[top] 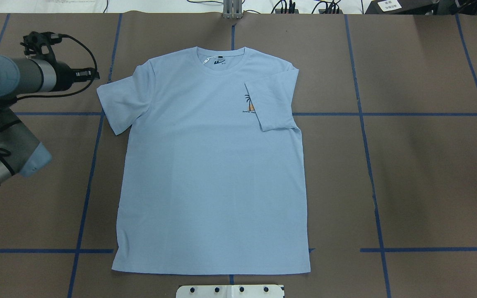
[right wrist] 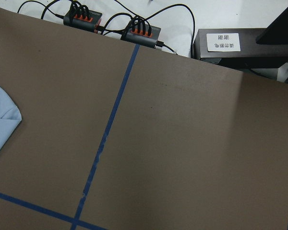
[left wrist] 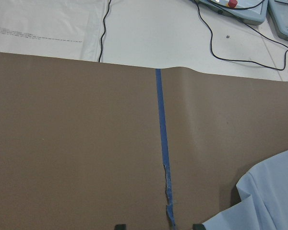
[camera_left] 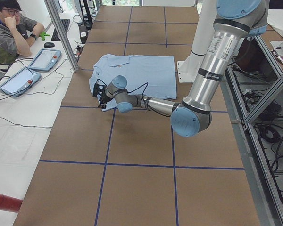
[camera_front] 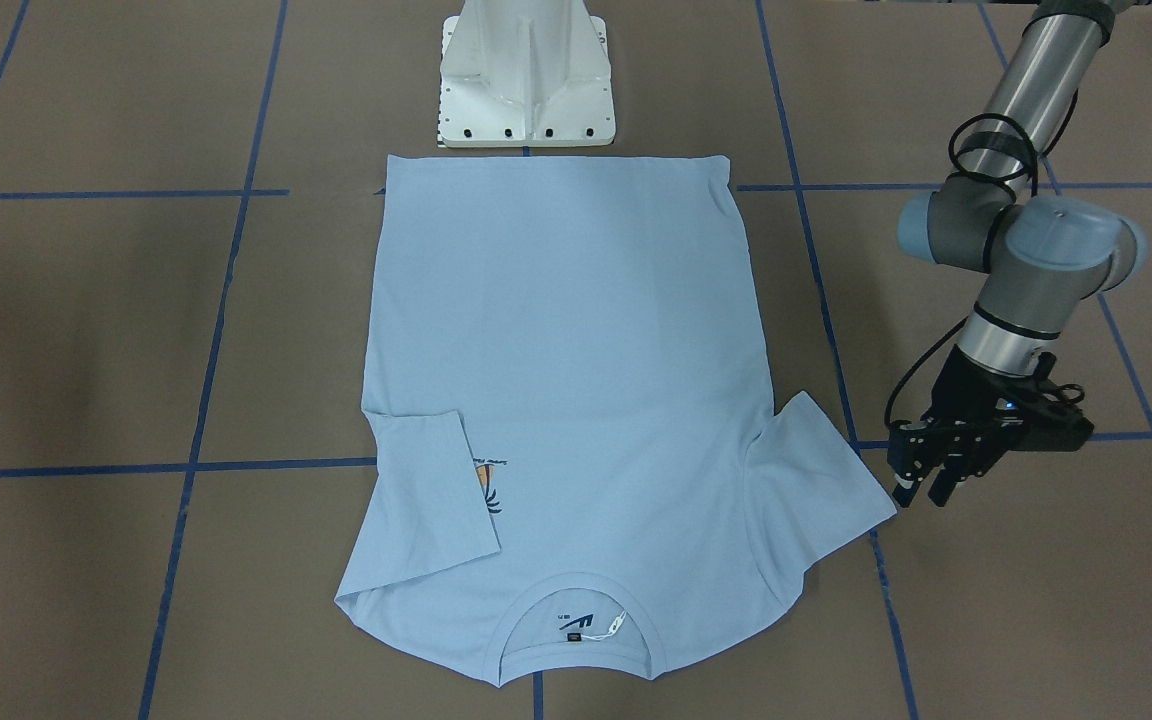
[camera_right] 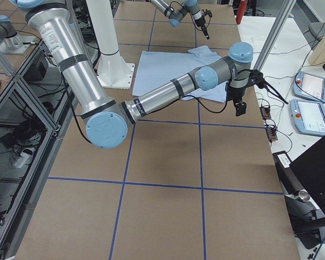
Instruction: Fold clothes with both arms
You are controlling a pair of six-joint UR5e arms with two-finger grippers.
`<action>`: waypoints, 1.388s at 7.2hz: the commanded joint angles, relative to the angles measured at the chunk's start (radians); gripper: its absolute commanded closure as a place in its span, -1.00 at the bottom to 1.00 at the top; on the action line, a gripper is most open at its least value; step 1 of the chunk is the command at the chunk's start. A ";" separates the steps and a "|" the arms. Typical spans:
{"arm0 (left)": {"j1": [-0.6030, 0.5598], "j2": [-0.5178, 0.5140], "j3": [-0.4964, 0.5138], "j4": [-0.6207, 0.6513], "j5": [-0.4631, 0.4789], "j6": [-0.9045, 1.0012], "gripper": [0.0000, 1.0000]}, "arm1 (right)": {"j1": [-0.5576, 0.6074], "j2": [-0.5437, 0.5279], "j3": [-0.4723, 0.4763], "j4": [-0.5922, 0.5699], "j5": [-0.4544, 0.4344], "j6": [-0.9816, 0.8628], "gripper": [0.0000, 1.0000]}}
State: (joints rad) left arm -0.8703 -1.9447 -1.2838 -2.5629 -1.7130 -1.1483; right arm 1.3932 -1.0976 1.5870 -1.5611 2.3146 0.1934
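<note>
Nearest the front-facing camera, at the bottom of the frame, lay the collar (camera_front: 576, 582) of the shirt (camera_front: 566, 350), its label (camera_front: 573, 636) showing inside. The shirt lay flat and face up on the bench (camera_front: 136, 330), filling the middle of the frame, collar at the bottom and hem at the top. At lower left one sleeve (camera_front: 431, 490) was folded in over the chest and covered part of the print (camera_front: 489, 480). At lower right the other sleeve (camera_front: 816, 470) was spread out on the bench.

Just beside that sleeve's outer corner, right of centre, hung the left gripper (camera_front: 920, 495), pointing down. Its jaws stood apart with nothing between them; whether a tip touched the cloth could not be told. Above it the left arm (camera_front: 1036, 75) ran to the upper right corner. Blue tape lines (camera_front: 206, 380) crossed the brown bench. Past the hem, at top centre, stood the white base (camera_front: 526, 80), just beside the cloth.

In the right side view the right arm (camera_right: 162, 97) reached across the middle of the frame. The right gripper (camera_right: 238, 108) hung over bare bench right of centre, near the shirt's edge; whether its jaws were apart or together could not be told. The right wrist view caught a corner of the shirt at its left edge.

In the left side view a person (camera_left: 12, 33) sat in the upper left corner at a white table (camera_left: 19, 113).
</note>
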 commanded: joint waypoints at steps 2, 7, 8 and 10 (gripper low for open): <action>0.071 -0.031 0.092 -0.026 0.090 -0.025 0.04 | 0.001 -0.007 0.001 0.004 -0.001 0.003 -1.00; 0.054 -0.030 0.084 -0.026 0.084 0.054 0.05 | 0.000 -0.011 0.007 0.006 -0.003 0.009 -1.00; 0.051 -0.031 0.083 -0.026 0.081 0.056 0.05 | 0.000 -0.011 0.005 0.007 -0.003 0.009 -1.00; 0.048 -0.031 0.081 -0.025 0.078 0.058 0.05 | 0.000 -0.011 0.005 0.006 -0.003 0.009 -1.00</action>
State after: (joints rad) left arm -0.8198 -1.9755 -1.2013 -2.5884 -1.6330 -1.0922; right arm 1.3930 -1.1090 1.5925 -1.5544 2.3118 0.2025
